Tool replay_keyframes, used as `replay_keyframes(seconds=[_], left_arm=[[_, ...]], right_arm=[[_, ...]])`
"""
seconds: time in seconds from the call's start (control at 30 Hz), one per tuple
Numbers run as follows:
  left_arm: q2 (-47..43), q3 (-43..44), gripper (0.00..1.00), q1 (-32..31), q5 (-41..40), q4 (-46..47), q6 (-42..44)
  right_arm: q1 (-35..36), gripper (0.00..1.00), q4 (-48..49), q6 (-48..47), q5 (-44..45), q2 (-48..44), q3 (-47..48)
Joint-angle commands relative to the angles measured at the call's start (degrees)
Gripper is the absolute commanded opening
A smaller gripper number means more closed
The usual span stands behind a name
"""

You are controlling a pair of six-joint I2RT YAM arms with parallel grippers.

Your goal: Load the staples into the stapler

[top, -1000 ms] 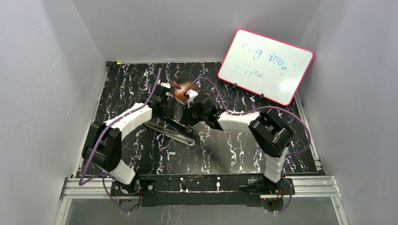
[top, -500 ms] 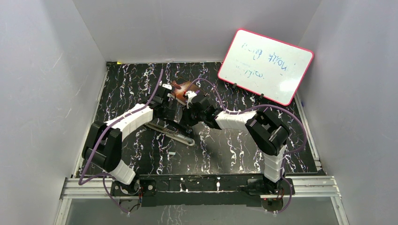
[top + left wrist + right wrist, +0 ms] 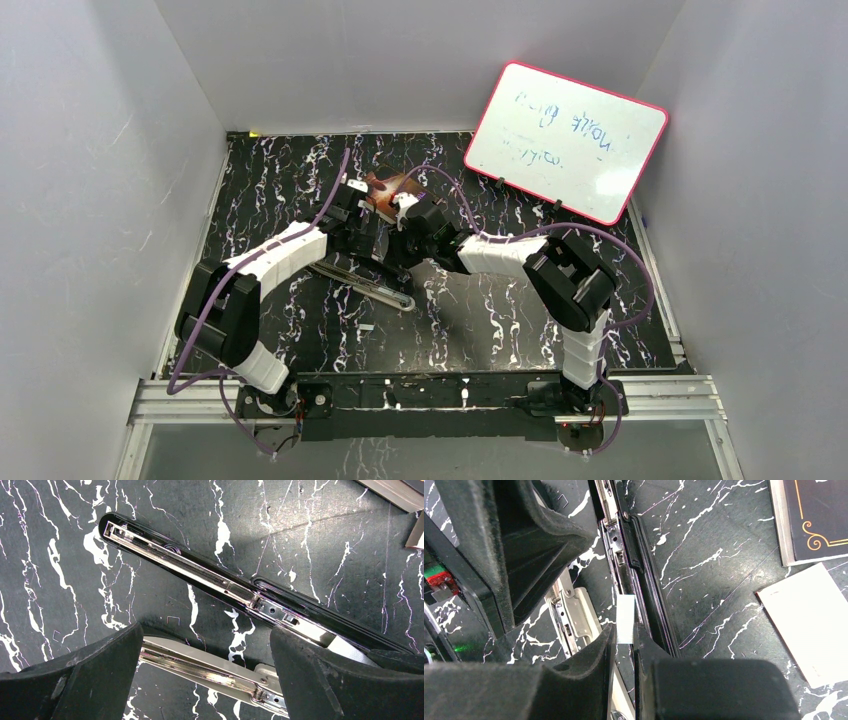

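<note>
The stapler (image 3: 362, 281) lies folded open on the black marbled table. It is black, and a cream stapler lies opened out beside it. My left gripper (image 3: 207, 675) is open, its fingers (image 3: 100, 680) standing either side of the cream stapler without touching it. My right gripper (image 3: 625, 640) is shut on a short strip of staples (image 3: 625, 619). The strip pokes out of the fingertips beside the black stapler's hinge end, and its end also shows in the left wrist view as the staples (image 3: 345, 647). Both grippers (image 3: 385, 240) meet over the staplers.
A dark book with orange ornament (image 3: 819, 515) and a white card or box (image 3: 809, 625) lie just right of the stapler. Two loose staples lie on the table. A red-framed whiteboard (image 3: 565, 140) leans at the back right, and grey walls enclose the table.
The right arm has edged slightly left toward the stapler with the staples still held. The left gripper has stayed open over the cream stapler.
</note>
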Motion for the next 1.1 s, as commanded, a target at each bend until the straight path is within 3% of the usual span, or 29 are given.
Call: replay_keyframes(seconds=[0.0,1.07], left_arm=[[-2.32,-0.16,0.98,-0.29,-1.07,-0.13,0.60],[-2.61,-0.25,0.98,-0.44,-1.28,-0.13,0.84]], right_arm=[[-0.37,0.00,-1.75,-2.33,2.64,-0.08,2.61],[1.83,0.00,-8.22,-19.06,3.41,-0.25,3.50]])
